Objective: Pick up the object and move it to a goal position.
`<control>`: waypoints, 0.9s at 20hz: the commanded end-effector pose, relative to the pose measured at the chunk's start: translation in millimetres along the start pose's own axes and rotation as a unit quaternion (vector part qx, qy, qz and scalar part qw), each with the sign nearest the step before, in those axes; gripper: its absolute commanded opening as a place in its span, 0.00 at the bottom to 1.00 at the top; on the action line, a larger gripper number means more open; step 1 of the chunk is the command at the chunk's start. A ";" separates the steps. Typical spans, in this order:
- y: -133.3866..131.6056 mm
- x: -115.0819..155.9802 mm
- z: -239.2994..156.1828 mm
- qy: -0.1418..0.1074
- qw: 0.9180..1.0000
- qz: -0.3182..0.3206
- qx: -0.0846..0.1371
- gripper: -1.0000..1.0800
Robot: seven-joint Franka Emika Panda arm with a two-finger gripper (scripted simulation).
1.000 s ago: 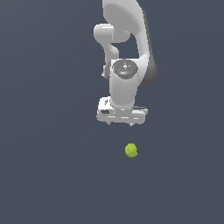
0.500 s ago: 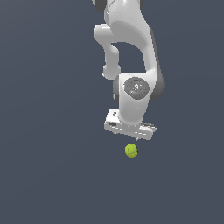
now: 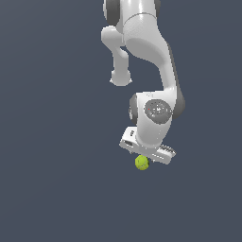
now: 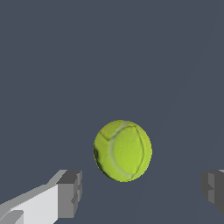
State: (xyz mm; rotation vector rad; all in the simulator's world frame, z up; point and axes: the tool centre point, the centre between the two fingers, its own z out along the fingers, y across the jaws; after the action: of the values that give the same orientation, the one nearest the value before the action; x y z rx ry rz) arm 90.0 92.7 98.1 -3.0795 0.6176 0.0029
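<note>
Ball [image 4: 123, 151] lies on plain dark grey surface, no edges or corners in either view to place it by. In ext. view ball [image 3: 142, 162] shows just under the white hand, partly tucked beneath its lower edge.

Gripper [image 4: 142, 192]: jaws wide apart, nothing held. Wrist view shows one grey fingertip [image 4: 70, 193] to one side of ball, other fingertip [image 4: 213, 191] at frame edge on far side. Gap much wider than ball. No contact w/ either pad.

Key relation: ball sits ahead of the fingertips and roughly btwn their lines, but nearer the first finger than the second, i.e. off-centre in the gap. Round, so no long axis to match.

Judgement: approach stage, grasp not yet made. Next move prob. needs small lateral centring plus further descent before closing. Height of pads above surface: can't tell.
</note>
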 end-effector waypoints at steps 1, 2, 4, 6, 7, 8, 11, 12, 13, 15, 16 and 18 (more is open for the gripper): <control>-4.8 2.2 3.8 0.001 1.000 0.010 0.000 0.96; -6.1 2.7 4.9 0.001 1.000 0.013 0.000 0.96; -7.7 3.2 6.4 0.001 1.000 0.016 0.000 0.96; -8.2 3.5 6.8 0.001 1.000 0.017 0.000 0.96; -7.6 2.8 6.5 0.001 1.000 0.015 0.000 0.96; -7.7 2.8 6.9 0.001 1.000 0.015 0.000 0.96; -7.6 2.8 12.8 0.001 1.000 0.015 0.000 0.96; -7.7 2.7 16.4 0.001 1.000 0.015 0.000 0.96; -7.9 2.5 20.7 0.001 1.000 0.015 0.000 0.96; -7.8 2.4 31.5 0.001 1.000 0.016 0.000 0.96; -7.5 2.4 37.6 0.001 1.000 0.016 0.000 0.96; -7.3 2.2 47.9 0.001 1.000 0.017 0.000 0.96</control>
State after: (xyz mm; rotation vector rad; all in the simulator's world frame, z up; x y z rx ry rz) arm 95.1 98.9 58.3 -3.0698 0.6673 0.0002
